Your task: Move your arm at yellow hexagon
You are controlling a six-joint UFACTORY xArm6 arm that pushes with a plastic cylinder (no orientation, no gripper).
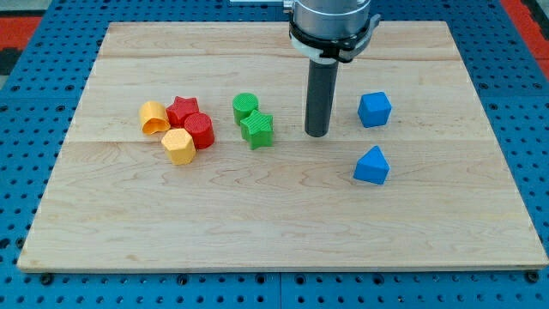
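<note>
The yellow hexagonal plastic block (178,146) lies on the left half of the pale wooden desk (283,223), at the lower edge of a tight cluster of four blocks. Its upper right side touches the red cylindrical plastic block (199,130). Just above that pair sits the red star-shaped plastic block (182,110), and to the view's left of the star lies the yellow arch-shaped plastic block (153,117), tipped so its hollow faces down toward the hexagon.

Toward the view's right of this cluster, apart from it, stand two green pieces that touch each other: the green cylindrical plastic block (244,106) above and the green star-shaped plastic block (257,129) below it.

My tip (316,134) rests on the desk just to the right of the green star, near the board's middle, well apart from the yellow hexagon, with both green blocks between them. There is no pincer on this arm, only the straight dark rod, so nothing is being held.

Farther right lie the blue cube-shaped plastic block (375,109) and, below it, the blue triangular plastic block (371,166), apart from each other.
</note>
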